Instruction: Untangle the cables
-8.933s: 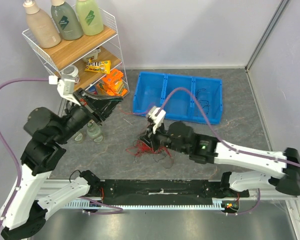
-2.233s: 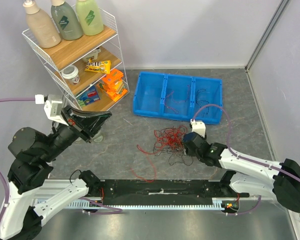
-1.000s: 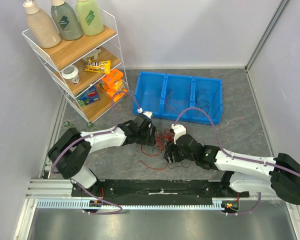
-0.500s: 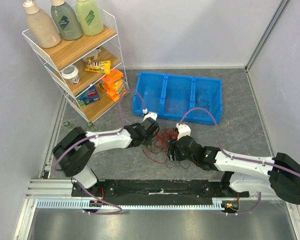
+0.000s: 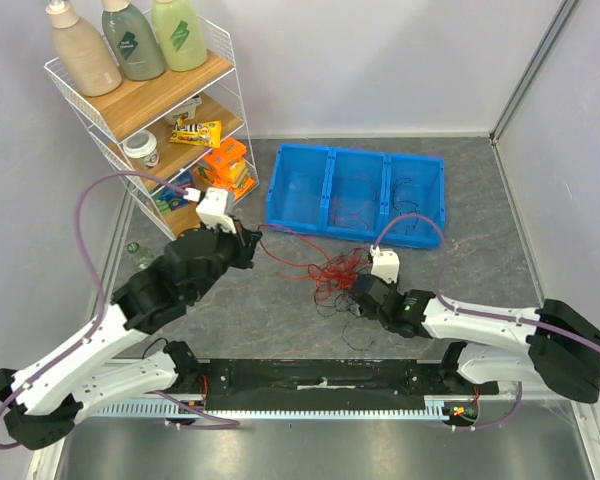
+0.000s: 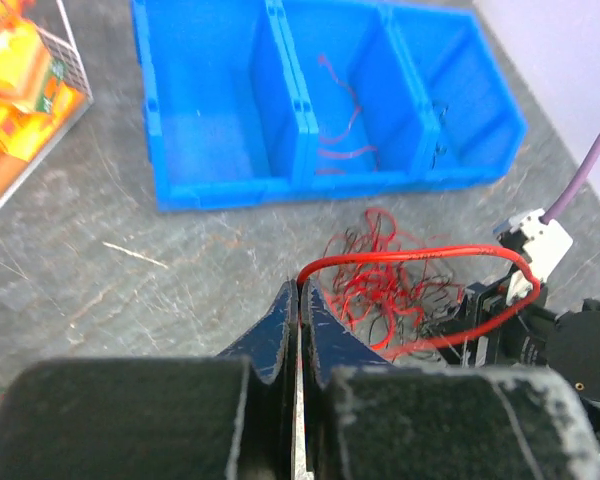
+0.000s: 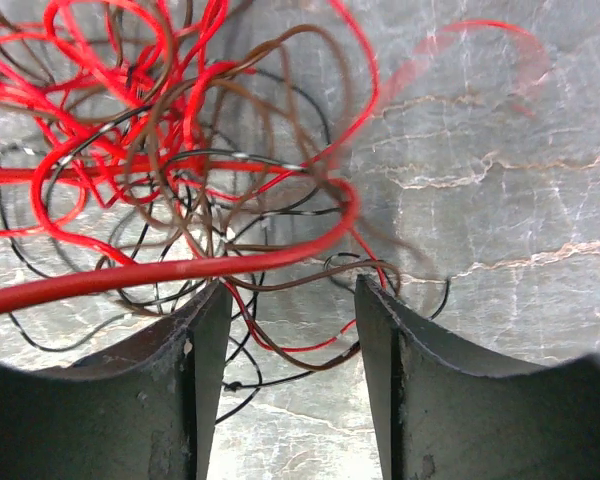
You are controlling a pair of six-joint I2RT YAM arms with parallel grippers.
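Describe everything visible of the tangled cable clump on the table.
The cable clump is a loose scribble of hair-thin flexible wires, mostly red with black and brownish ones, lying on the grey marbled table just in front of the blue bin. One red strand arcs out of it, raised off the surface, to the left jaws, which are shut on it. The right jaws stand open over its near edge, red wire crossing the gap.

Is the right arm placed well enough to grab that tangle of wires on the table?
Probably yes: the right gripper hangs open just above the cables, with nothing between them blocking the way.
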